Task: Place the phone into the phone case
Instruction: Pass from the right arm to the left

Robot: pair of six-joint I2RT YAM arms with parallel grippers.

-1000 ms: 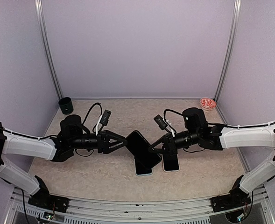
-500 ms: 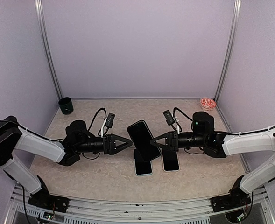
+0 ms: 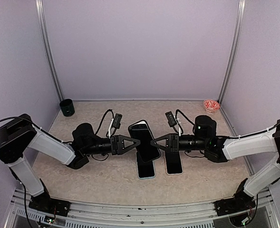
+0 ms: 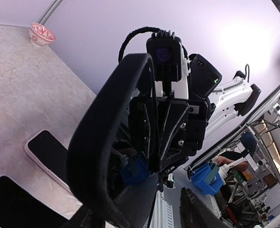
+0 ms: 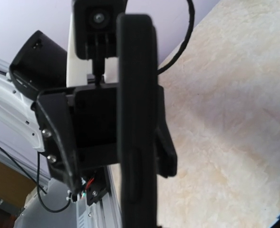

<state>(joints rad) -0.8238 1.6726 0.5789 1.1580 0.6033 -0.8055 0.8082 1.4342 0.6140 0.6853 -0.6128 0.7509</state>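
Observation:
A black phone case (image 3: 143, 140) hangs in the air at mid-table between both arms. My right gripper (image 3: 152, 142) is shut on its right edge; in the right wrist view the phone case (image 5: 137, 118) runs edge-on through the frame. My left gripper (image 3: 132, 144) sits at the left edge. In the left wrist view the phone case (image 4: 90, 142) rim lies between the fingers, with a gap still showing beside the right finger (image 4: 197, 209). Two dark-screened phones lie flat below: one with a pale blue rim (image 3: 146, 170), one with a white rim (image 3: 174, 165).
A dark green cup (image 3: 67, 108) stands at the back left corner. A red patterned bowl (image 3: 211, 105) sits at the back right. Purple walls close in the table on three sides.
The right gripper stayed shut on the case and turned it a little in mid-air. The left gripper moved right up to the case's left edge and its fingers narrowed.

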